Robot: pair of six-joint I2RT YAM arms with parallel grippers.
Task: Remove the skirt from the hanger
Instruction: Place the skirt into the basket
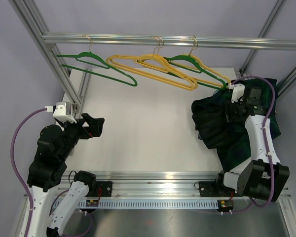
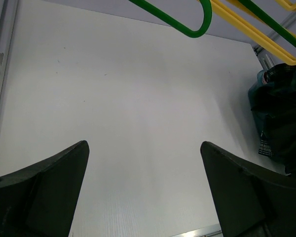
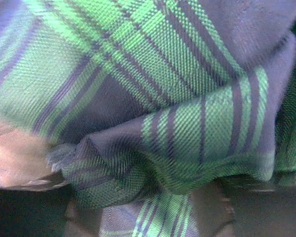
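Observation:
The skirt [image 1: 214, 126], dark green plaid, lies heaped on the white table at the right, under the right-hand tips of the hangers. Several hangers hang from the top rail: a green one [image 1: 98, 66] on the left, a yellow one [image 1: 153, 69] in the middle, and another green one [image 1: 192, 61] further right. My right gripper [image 1: 235, 109] points down into the heap. In the right wrist view plaid cloth [image 3: 153, 98] fills the frame, and a fold lies between the spread fingers of the right gripper [image 3: 143, 207]. My left gripper [image 1: 96, 126] hovers open and empty over the table's left side [image 2: 144, 148].
An aluminium frame with a top rail [image 1: 177, 40] and slanted posts surrounds the table [image 1: 148, 123]. A metal strip [image 1: 153, 177] runs along the near edge by the arm bases. In the left wrist view the skirt [image 2: 281, 118] shows at the far right below the hanger ends.

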